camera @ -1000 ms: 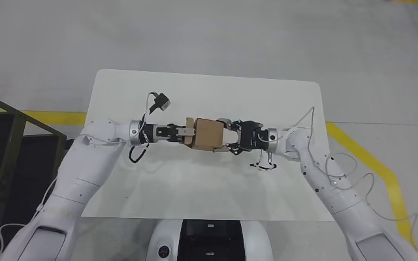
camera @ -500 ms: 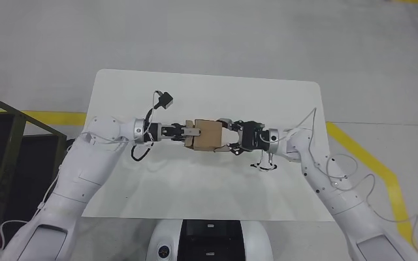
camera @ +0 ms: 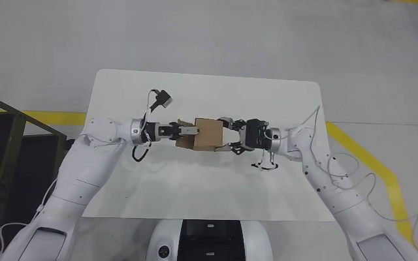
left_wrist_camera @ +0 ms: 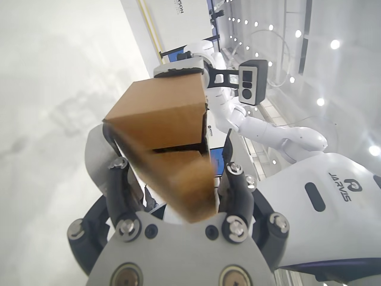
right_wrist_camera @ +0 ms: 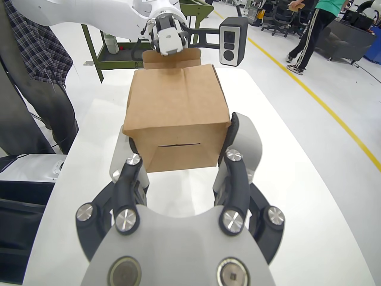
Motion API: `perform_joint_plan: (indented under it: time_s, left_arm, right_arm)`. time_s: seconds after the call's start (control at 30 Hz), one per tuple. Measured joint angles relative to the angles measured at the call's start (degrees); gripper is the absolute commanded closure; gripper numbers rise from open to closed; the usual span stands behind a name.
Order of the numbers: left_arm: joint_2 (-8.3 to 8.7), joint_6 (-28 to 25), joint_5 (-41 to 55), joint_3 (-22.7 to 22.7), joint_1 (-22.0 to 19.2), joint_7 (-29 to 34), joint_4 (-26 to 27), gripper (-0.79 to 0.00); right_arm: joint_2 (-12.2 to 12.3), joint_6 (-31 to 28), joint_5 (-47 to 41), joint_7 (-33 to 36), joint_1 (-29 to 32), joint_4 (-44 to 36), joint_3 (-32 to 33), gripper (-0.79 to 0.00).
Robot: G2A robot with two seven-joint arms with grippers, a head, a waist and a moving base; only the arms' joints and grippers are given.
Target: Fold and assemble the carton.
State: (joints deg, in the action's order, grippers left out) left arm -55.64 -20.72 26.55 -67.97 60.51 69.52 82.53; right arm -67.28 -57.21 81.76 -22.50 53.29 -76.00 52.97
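Observation:
A brown cardboard carton [camera: 209, 134] is held above the middle of the white table between both arms. My right gripper [camera: 226, 137] is shut on one end of it. In the right wrist view its fingers [right_wrist_camera: 238, 138] press both side walls of the carton [right_wrist_camera: 175, 102], whose near face has a closed slit. At the opposite end, my left gripper [camera: 187, 131] is open around a loose flap [right_wrist_camera: 171, 57] that sticks out from the box. In the left wrist view that flap runs back between the fingers [left_wrist_camera: 98, 147] of the left gripper [left_wrist_camera: 166, 133] from the carton [left_wrist_camera: 160, 111].
The white table [camera: 196, 189] has bare surface all around the carton. A green metal cart [right_wrist_camera: 119, 57] stands on the floor beyond the table's left end. A yellow floor line [right_wrist_camera: 327, 105] runs past the table.
The left gripper has drawn back slightly from the carton body, and the flap now stands out farther on that side. The right gripper and the box have stayed almost still.

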Motion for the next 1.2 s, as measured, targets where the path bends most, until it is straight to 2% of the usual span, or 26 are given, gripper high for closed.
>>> perform_joint_plan:
  time_s: [0.07, 0.13, 0.17, 0.27, 0.63, 0.87, 0.93, 1.0, 1.2]
  left_arm:
    - [-0.10, -1.2, 2.2, -0.2, 0.1, 0.3, -0.2, -0.536]
    - [-0.18, -2.0, 4.7, -0.5, 0.2, 0.9, -0.5, -0.566]
    - [-0.24, -2.3, 6.0, -0.6, 0.3, 1.3, -0.6, -0.600]
    - [-0.33, -3.6, 9.2, -1.2, 0.3, 2.3, -1.2, -0.785]
    - [0.04, -8.7, 16.7, -6.5, 4.1, 2.0, -1.2, -0.785]
    - [0.18, -8.8, 20.6, -9.0, 6.7, 2.5, -2.8, -0.785]
    - [0.09, -9.0, 21.9, -9.1, 7.0, 3.2, -3.4, -0.619]
    - [0.00, -9.1, 22.5, -9.2, 7.2, 3.3, -4.4, -0.637]
    - [-0.43, -8.5, 21.0, -8.0, 6.1, 3.2, -7.7, -0.628]
  right_arm:
    - [0.0, -0.1, -0.6, -0.3, 0.0, 0.2, 0.1, -0.397]
    - [0.0, -0.3, -1.2, -0.6, 0.0, 0.4, 0.3, -0.394]
    - [0.0, -0.4, -1.5, -0.8, 0.0, 0.4, 0.4, -0.391]
    - [0.1, -0.7, -2.2, -1.1, 0.1, 0.6, 0.7, -0.391]
    - [0.1, -0.4, -3.3, -0.8, 0.0, 1.1, 1.3, -0.403]
    - [0.0, -0.8, -5.0, -1.2, -0.3, 1.7, 1.7, -0.391]
    - [0.0, -0.8, -5.4, -1.4, -0.3, 1.8, 1.8, -0.391]
    - [0.0, -0.8, -5.9, -1.7, -0.3, 1.8, 1.9, -0.391]
    - [0.1, -0.8, -6.9, -2.5, -0.3, 1.3, 2.0, -0.406]
